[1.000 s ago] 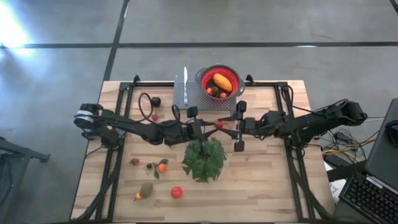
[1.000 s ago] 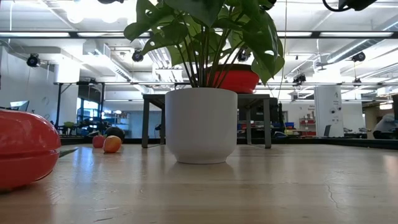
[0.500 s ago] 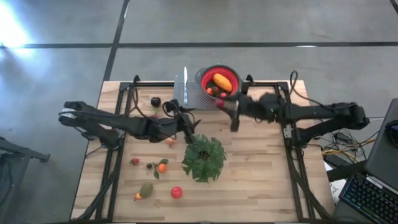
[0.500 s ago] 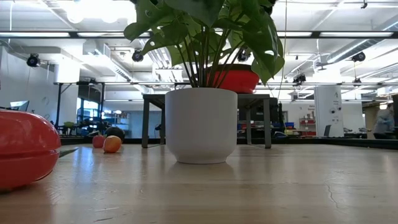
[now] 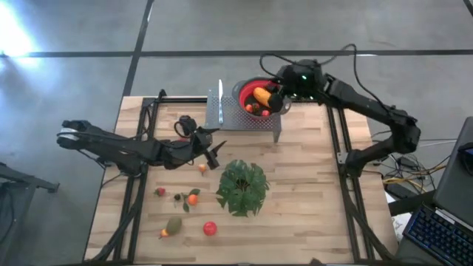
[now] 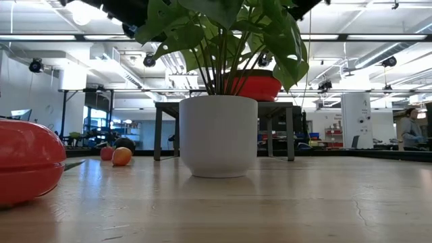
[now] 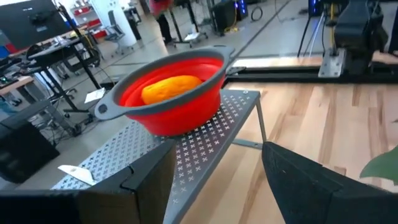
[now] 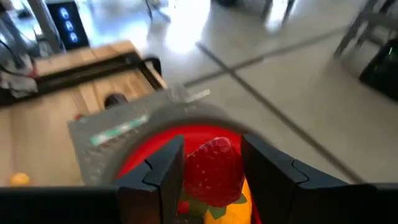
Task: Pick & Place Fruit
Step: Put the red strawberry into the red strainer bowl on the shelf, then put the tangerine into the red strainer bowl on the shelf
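Right gripper (image 8: 211,171) poised over red colander bowl (image 5: 261,96), clamped on a red strawberry (image 8: 214,168). Inside the bowl: yellow-orange oblong fruit (image 5: 263,97) and small dark pieces. Bowl raised on perforated metal rack (image 5: 240,117). Left gripper (image 5: 212,150) well above the tabletop (image 5: 310,199), fingers spread wide, holding nothing, beside a small orange fruit (image 5: 202,168). More fruits scattered left of potted plant (image 5: 242,188).
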